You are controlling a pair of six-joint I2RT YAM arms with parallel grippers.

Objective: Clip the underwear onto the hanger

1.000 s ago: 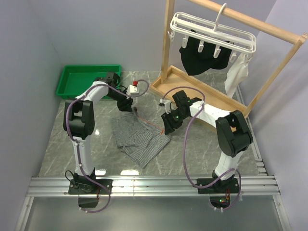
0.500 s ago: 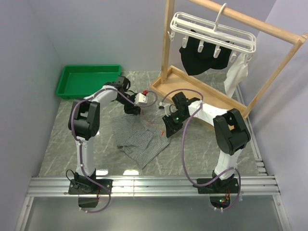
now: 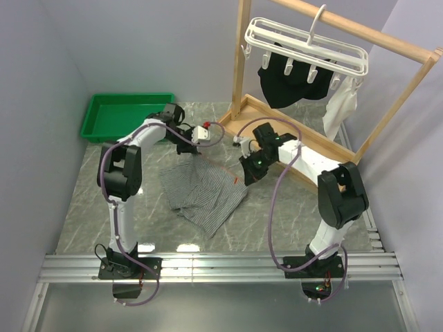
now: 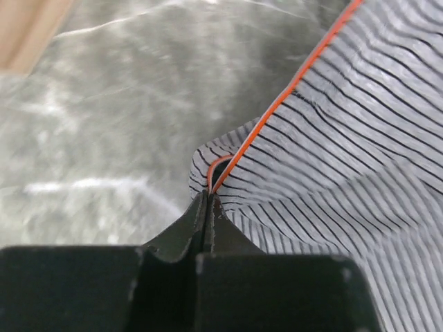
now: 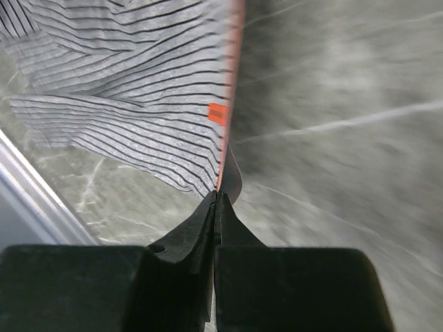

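The underwear, grey-and-white pinstriped with an orange-edged waistband, is stretched between both grippers on the grey table. My left gripper is shut on one waistband corner; in the left wrist view its black fingertips pinch the orange edge of the underwear. My right gripper is shut on the other waistband corner; in the right wrist view it nips the orange hem of the striped underwear. The white hanger with dangling clips hangs from the wooden rack's top bar, far above both grippers.
A black garment and a small white cloth hang clipped under the hanger. The wooden rack has its tray base at the back right and a post. A green bin sits at the back left.
Both grippers have closed on the waistband corners; the waistband is now pulled taut between them. The right gripper moved slightly back and right, the left toward the rack.
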